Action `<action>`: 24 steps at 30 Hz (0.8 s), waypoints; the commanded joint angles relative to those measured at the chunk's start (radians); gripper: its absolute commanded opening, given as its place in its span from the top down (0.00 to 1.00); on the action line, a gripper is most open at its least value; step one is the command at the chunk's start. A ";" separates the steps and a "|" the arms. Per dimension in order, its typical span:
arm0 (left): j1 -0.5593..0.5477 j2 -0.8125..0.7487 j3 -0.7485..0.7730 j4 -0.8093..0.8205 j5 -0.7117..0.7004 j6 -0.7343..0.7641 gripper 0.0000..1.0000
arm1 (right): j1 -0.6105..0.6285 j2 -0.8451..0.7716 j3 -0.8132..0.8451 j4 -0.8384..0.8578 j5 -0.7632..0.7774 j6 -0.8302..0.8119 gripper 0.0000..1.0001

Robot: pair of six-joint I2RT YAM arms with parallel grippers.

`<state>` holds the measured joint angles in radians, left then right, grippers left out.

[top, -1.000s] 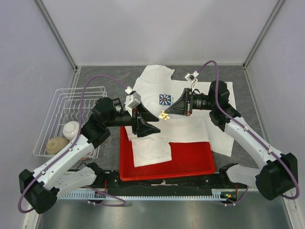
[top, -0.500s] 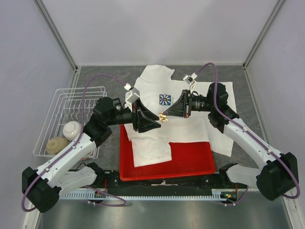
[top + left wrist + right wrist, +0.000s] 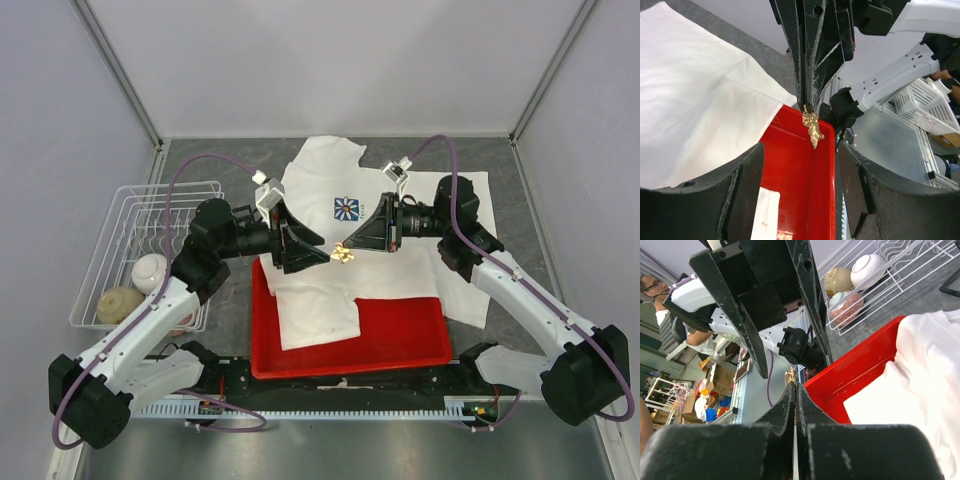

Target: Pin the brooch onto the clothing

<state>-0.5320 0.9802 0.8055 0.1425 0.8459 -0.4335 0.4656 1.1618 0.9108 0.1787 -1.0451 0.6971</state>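
Beside red tray (image 3: 400, 345) with T-shirt (image 3: 320, 175) hem, wire basket (image 3: 130, 195) with bowls (image 3: 150, 270)

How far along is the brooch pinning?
Done: the brooch is off the table, pinched in the shut right gripper above the shirt. In hand: the open left gripper faces it tip to tip, not gripping it. Left: pushing the pin into the shirt; the brooch is not yet attached to the fabric.

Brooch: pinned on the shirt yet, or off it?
Off. The brooch hangs in the air from the shut jaws of the right gripper, clear of the T-shirt.
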 commanded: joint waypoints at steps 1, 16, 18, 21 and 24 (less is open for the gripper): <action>-0.011 0.037 -0.006 0.081 0.071 -0.050 0.33 | 0.011 0.004 0.019 0.082 -0.013 0.039 1.00; -0.039 0.103 -0.009 0.197 0.065 -0.083 0.54 | 0.028 0.032 0.005 0.160 -0.015 0.113 1.00; -0.039 0.101 -0.012 0.198 0.065 -0.088 0.56 | 0.030 0.033 0.002 0.172 -0.012 0.127 1.00; -0.039 0.100 -0.020 0.224 0.084 -0.108 0.56 | 0.030 0.036 0.002 0.176 -0.010 0.128 1.00; -0.040 0.097 -0.025 0.232 0.082 -0.116 0.66 | 0.030 0.035 0.002 0.177 -0.009 0.130 1.00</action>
<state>-0.5671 1.0782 0.7918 0.3134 0.9081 -0.5068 0.4870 1.1992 0.9108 0.2943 -1.0443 0.8047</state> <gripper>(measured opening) 0.409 0.007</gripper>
